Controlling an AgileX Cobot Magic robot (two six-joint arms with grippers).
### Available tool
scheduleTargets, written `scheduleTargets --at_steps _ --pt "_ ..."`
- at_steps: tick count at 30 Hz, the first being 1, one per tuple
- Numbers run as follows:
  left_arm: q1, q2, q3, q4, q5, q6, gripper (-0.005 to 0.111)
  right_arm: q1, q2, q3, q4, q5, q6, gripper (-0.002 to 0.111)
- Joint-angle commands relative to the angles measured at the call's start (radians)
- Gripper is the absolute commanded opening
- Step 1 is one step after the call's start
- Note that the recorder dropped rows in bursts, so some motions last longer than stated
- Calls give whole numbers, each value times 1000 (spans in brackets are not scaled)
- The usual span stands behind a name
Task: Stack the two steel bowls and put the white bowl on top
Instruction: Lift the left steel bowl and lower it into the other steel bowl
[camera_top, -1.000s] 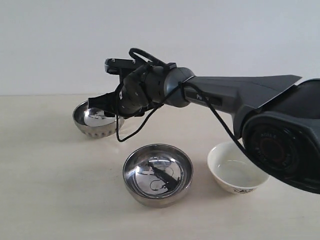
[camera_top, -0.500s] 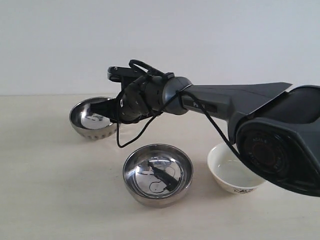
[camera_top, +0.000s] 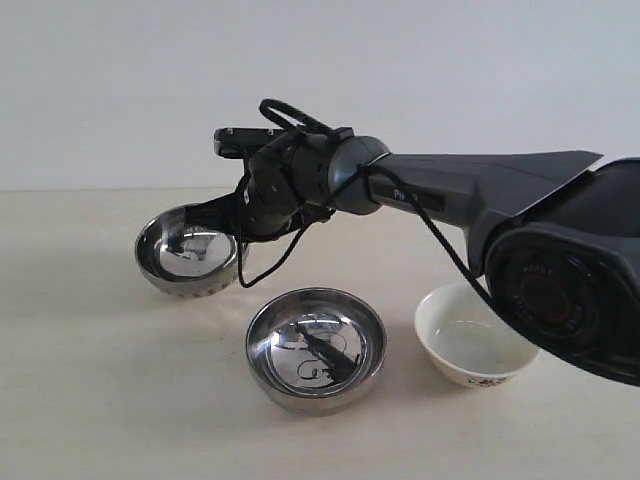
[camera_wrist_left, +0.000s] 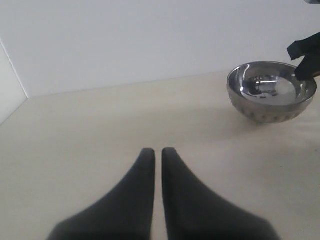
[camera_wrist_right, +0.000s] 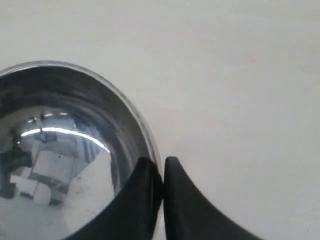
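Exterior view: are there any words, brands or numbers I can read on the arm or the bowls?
"P...": white lettering on the right arm's forearm. Only the first letter reads; the rest is too small, and a black cable crosses it.
On the white bowl: a dark floral mark, no words.
On the ribbed steel bowl and the smooth steel bowl: none.
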Motion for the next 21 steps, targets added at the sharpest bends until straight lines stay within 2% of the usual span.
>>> scheduleTargets --at_steps 1,9,14,21 --pt "2 -4 3 -7 -8 -10 4 8 -63 -6 3 18 -21 0" --pt "2 -4 3 -7 -8 -10 4 8 -194 1 223 178 -262 0" --pt "2 -4 3 -7 -8 -10 4 8 -263 15 239 302 -286 0" --pt "2 -4 3 -7 -8 -10 4 8 -432 221 235 233 -284 0"
